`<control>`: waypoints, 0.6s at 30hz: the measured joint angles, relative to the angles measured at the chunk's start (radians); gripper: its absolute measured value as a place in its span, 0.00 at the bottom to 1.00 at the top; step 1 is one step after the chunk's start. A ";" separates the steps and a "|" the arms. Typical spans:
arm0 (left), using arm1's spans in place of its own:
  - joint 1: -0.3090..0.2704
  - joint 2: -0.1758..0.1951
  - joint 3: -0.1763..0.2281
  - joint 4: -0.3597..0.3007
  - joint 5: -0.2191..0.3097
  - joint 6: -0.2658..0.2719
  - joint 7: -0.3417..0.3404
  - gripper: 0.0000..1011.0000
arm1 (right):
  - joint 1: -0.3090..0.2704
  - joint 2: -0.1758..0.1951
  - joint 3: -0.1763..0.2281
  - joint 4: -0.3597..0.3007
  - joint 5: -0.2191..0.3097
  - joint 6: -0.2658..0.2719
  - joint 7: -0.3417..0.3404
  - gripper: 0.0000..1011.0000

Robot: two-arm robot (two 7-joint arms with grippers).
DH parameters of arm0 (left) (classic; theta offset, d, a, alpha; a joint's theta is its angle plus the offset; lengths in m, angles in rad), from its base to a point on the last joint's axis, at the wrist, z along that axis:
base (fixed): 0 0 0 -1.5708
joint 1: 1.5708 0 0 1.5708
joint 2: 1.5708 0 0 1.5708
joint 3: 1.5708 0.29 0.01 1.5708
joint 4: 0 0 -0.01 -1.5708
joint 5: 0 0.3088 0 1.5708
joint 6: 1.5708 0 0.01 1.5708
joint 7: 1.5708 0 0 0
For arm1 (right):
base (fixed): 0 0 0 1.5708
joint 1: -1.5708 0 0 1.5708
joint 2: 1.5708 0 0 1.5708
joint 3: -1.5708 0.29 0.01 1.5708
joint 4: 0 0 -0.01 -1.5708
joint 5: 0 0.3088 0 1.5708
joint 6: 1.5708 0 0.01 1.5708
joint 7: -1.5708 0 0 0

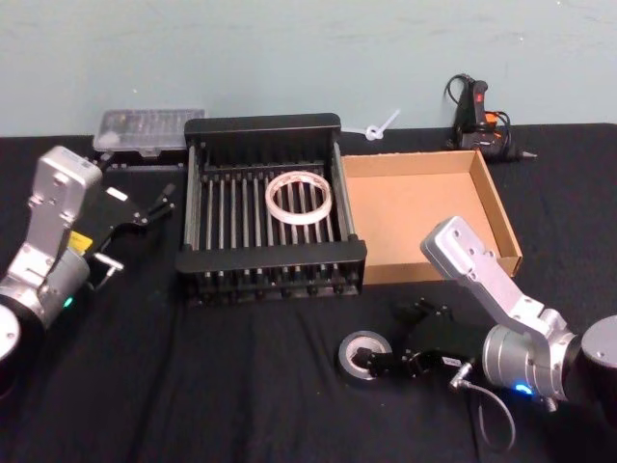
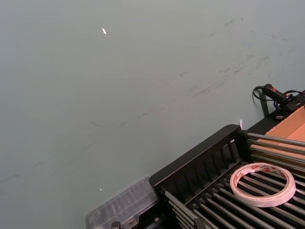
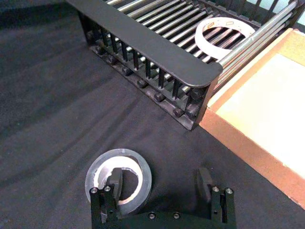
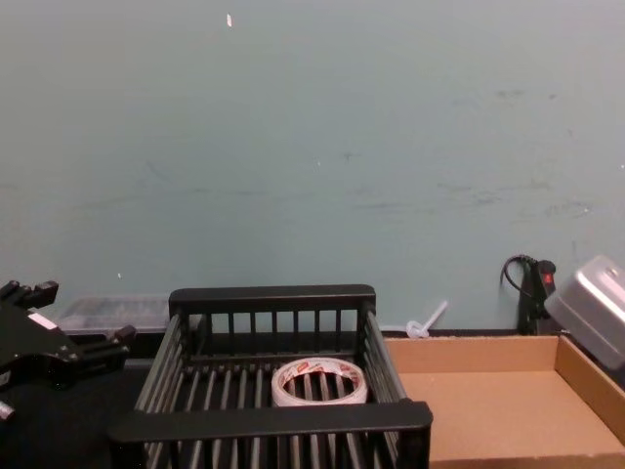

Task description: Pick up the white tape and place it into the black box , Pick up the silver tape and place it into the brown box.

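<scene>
Open black cloth (image 1: 251, 386) around the silver tape (image 1: 363, 357); black box (image 1: 280, 265) wall just beyond.

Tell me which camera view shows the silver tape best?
The right wrist view: the silver tape lies flat on the black cloth, one finger of the open right gripper inside its ring. The head view shows it smaller, near that gripper.

The right pincer's left finger hides part of the silver tape (image 3: 118, 180), its base cut off
</scene>
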State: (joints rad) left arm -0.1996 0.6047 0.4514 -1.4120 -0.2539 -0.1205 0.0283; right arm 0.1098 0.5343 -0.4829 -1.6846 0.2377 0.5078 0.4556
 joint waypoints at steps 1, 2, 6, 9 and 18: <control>0.000 0.000 0.000 0.000 0.000 0.000 0.000 0.99 | 0.000 0.000 0.000 0.000 0.000 0.000 0.000 0.99; 0.000 0.000 0.000 0.000 0.000 0.000 0.000 0.99 | 0.000 0.000 0.000 0.000 0.000 0.000 0.000 0.99; 0.000 0.000 0.000 0.000 0.000 0.000 0.000 0.99 | 0.000 0.000 0.000 0.000 0.000 0.000 0.000 0.99; 0.000 0.000 0.000 0.000 0.000 0.000 0.000 0.99 | 0.000 0.001 0.000 0.000 0.000 0.000 0.000 0.99; 0.000 0.000 0.000 0.000 0.000 0.000 0.000 0.99 | 0.000 0.001 0.001 -0.001 0.000 -0.001 0.000 0.81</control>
State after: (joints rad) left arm -0.1995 0.6047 0.4514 -1.4120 -0.2539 -0.1205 0.0283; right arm 0.1094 0.5356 -0.4824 -1.6856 0.2374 0.5073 0.4552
